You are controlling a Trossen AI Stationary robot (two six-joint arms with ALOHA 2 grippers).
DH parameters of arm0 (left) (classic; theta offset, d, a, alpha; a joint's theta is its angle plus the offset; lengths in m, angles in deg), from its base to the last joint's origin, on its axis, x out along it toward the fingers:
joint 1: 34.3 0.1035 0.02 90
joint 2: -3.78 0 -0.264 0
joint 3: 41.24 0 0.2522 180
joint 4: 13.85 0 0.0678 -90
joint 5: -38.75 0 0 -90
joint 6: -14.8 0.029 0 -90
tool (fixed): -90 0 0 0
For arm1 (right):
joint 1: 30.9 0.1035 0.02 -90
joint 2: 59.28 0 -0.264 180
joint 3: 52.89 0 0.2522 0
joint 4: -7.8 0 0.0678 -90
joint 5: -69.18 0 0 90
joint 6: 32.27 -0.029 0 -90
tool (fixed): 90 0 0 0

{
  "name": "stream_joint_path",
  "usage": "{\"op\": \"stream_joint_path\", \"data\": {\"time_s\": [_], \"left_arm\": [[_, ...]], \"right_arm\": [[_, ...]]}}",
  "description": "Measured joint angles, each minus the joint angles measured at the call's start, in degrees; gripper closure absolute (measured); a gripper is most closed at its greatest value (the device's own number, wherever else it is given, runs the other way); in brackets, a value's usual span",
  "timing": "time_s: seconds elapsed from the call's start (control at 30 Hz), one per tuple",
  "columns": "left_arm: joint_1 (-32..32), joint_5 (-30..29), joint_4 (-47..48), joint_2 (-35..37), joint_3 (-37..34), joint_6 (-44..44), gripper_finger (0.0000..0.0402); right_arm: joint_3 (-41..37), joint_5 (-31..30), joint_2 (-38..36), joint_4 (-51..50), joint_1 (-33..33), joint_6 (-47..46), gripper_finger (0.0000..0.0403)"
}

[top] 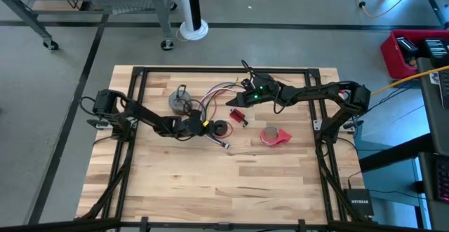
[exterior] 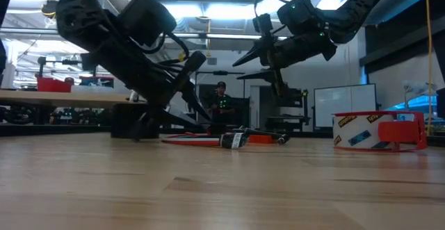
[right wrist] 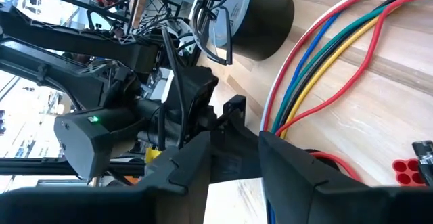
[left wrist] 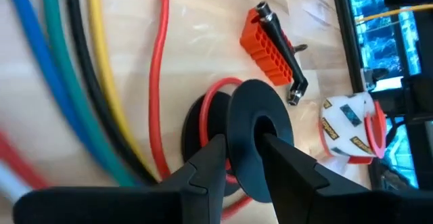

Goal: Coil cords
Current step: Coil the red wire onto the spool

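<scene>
A small black spool wound with red wire (top: 221, 128) is near the table's middle, and my left gripper (top: 209, 127) is still part open around its flange. The long bundle of coloured wires (top: 214, 92) arcs across the table from the grey coil (top: 179, 103) and also shows in the left wrist view (left wrist: 67, 82). Its plug end (top: 225, 145) lies on the wood. My right gripper (top: 245, 92) hovers open and empty above the bundle's far side, its fingers spread in the low view (exterior: 245, 67). My left gripper has the black spool's nearer flange (left wrist: 245, 116) between the two fingers, not yet pinched. One finger (left wrist: 211, 158) stands behind the flange on the red winding's side. The other (left wrist: 287, 163) lies over the centre hole. Whether the spool rests on the table I cannot tell.
A small red block with a black plug (top: 238, 116) lies just right of the spool. A red tape roll (top: 275, 136) stands farther right and also shows in the low view (exterior: 375, 129). Black frame rails (top: 140, 69) border the table. Bare wood lies toward the near edge.
</scene>
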Motion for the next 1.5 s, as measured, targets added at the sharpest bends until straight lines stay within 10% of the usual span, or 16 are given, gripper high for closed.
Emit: {"op": "stream_joint_path", "data": {"time_s": [0.4,1.1,1.5], "left_arm": [[0.4,0.3,2.4,0.3,0.8,3.3,0.0392],[0.0,8.0,-3.0,2.3,0.8,10.1,0.0401],[0.1,2.2,-4.7,2.3,0.9,15.8,0.0401]], "right_arm": [[0.0,0.0,0.0,-0.1,0.0,0.0,0.0274],[0.0,1.8,0.0,-10.5,0.0,6.2,0.0274],[0.0,3.4,0.0,-14.9,0.0,6.2,0.0274]]}}
